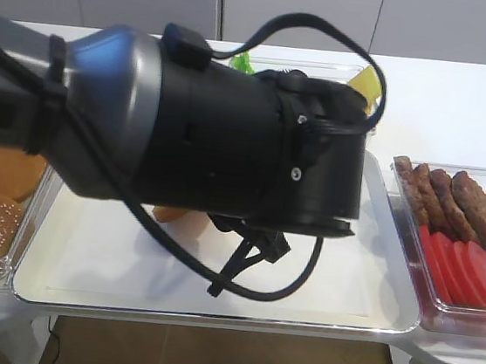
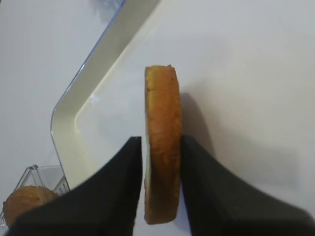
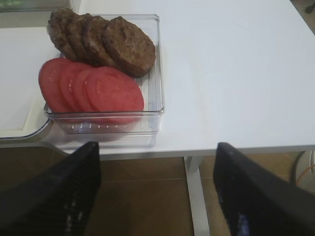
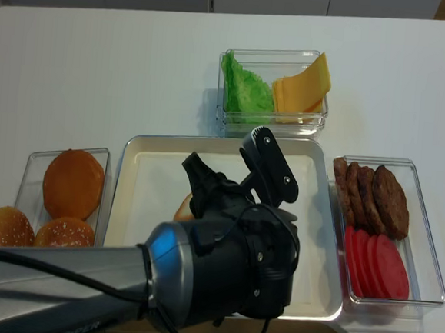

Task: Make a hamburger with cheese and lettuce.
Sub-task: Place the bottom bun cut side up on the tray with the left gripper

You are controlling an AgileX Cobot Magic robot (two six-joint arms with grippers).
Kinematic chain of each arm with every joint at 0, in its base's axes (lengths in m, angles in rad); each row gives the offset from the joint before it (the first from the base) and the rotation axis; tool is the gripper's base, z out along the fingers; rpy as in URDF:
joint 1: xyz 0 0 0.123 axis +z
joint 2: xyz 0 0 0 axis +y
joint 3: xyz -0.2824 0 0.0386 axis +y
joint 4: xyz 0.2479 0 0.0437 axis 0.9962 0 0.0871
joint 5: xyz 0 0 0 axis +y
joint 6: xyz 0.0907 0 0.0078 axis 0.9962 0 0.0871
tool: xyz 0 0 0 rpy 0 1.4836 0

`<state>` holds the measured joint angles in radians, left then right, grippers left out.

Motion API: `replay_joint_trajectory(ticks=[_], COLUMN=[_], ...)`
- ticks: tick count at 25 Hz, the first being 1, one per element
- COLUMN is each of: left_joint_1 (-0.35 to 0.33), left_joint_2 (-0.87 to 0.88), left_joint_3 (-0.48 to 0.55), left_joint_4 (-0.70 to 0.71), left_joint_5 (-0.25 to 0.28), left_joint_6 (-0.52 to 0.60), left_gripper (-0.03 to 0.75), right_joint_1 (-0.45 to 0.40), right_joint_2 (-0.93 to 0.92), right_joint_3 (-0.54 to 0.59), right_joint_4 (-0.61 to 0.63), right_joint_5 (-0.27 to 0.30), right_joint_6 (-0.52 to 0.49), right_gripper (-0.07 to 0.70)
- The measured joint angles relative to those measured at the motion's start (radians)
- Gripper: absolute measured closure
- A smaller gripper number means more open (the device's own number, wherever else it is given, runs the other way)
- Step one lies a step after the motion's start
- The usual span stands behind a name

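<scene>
In the left wrist view my left gripper [image 2: 161, 147] is shut on the hamburger bun half [image 2: 162, 128]. The bun stands on edge between the black fingers, golden-brown rim towards the camera, just above the cream tray [image 2: 74, 123]. Its orange edge also shows under the arm in the high view [image 1: 178, 216] and the realsense view [image 4: 183, 208]. The lettuce [image 4: 246, 91] and the cheese [image 4: 302, 88] share a clear box behind the tray. My right gripper [image 3: 157, 191] is open and empty, off the table's front edge over the floor.
A clear box [image 3: 152, 73] at the right holds dark patties [image 4: 370, 195] and red tomato slices [image 4: 377, 263]. A clear box at the left holds sesame buns [image 4: 71, 181]. My left arm [image 1: 213, 135] hides much of the tray [image 1: 373, 276] in the high view.
</scene>
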<state>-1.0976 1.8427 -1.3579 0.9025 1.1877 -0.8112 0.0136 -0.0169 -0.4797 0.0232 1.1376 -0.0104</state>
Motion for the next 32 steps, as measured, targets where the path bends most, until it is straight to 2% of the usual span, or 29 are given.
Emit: replay_joint_trajectory(ticks=[9,19,25,32], left_joint_1=[0.0,0.0,0.0,0.0], left_joint_2=[0.0,0.0,0.0,0.0], left_joint_3=[0.0,0.0,0.0,0.0], left_joint_4=[-0.019,-0.054,-0.091,-0.1], left_joint_5=[-0.026,-0.062,-0.096,-0.1], left_joint_6=[0.0,0.0,0.0,0.0], left_gripper=[0.49,0.43,0.364,0.337], right_joint_1=[0.0,0.0,0.0,0.0], right_joint_2=[0.0,0.0,0.0,0.0], right_joint_3=[0.0,0.0,0.0,0.0], right_joint_4=[0.0,0.0,0.0,0.0], right_joint_5=[0.0,0.0,0.0,0.0], right_joint_6=[0.0,0.0,0.0,0.0], right_gripper=[0.071,0.071,0.071,0.071])
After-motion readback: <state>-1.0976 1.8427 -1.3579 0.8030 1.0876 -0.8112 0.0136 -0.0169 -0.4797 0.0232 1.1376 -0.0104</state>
